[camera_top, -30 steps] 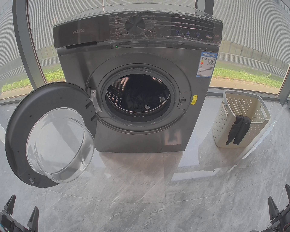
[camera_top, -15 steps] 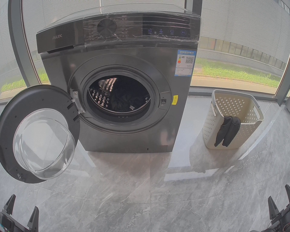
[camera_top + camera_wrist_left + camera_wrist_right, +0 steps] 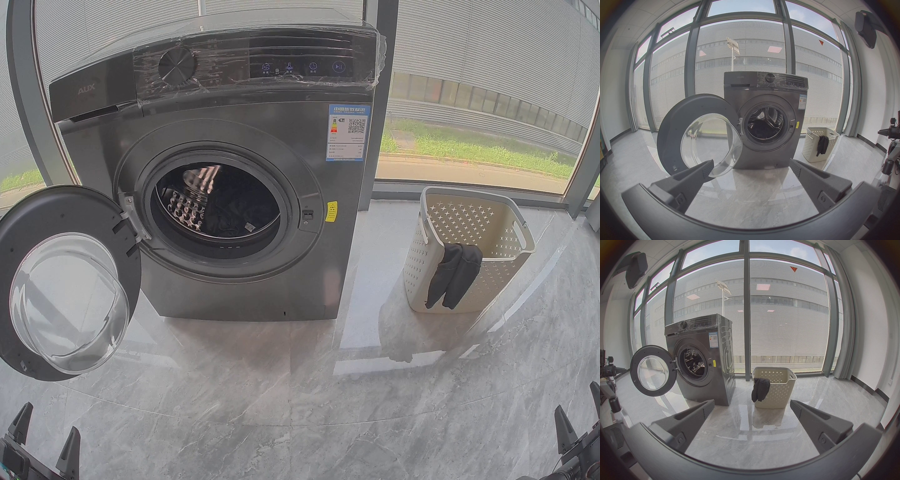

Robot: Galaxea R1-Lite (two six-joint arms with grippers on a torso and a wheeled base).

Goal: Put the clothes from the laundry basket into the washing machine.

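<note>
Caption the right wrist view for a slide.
Open right gripper faces laundry basket, dark garment over rim, beside washing machine.

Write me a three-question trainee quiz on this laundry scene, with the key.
1. True or false: the door of the washing machine stands open.
2. The dark garment outside the machine is: A) flat on the floor; B) draped over the rim of the laundry basket; C) on the windowsill.
3. Fill in: the left gripper and the right gripper are both ____ and hold nothing.
Key: 1 true; 2 B; 3 open.
</note>
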